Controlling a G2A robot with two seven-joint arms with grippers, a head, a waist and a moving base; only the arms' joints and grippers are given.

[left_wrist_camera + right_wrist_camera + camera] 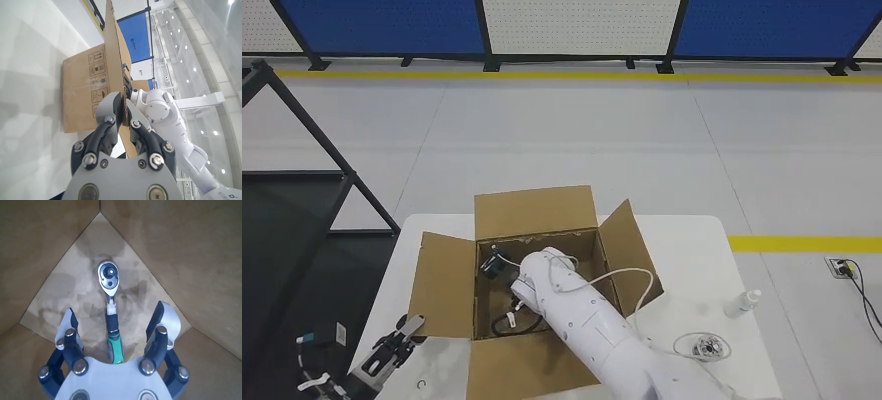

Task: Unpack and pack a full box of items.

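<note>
The open box (537, 213) sits mid-frame on my white bench (692, 260), its four flaps splayed outward. Inside, a ratchet (108, 277) with a green-and-black handle lies on the cardboard floor, its steel head toward a corner. My right tool (116, 311) hangs over it, released, one finger on either side of the handle and clear of it. My left tool (122, 103), lower left in the top view, is clenched on the edge of the left flap (445, 285). A small white bottle (742, 303) stands near the bench's right edge, well apart from the box.
</note>
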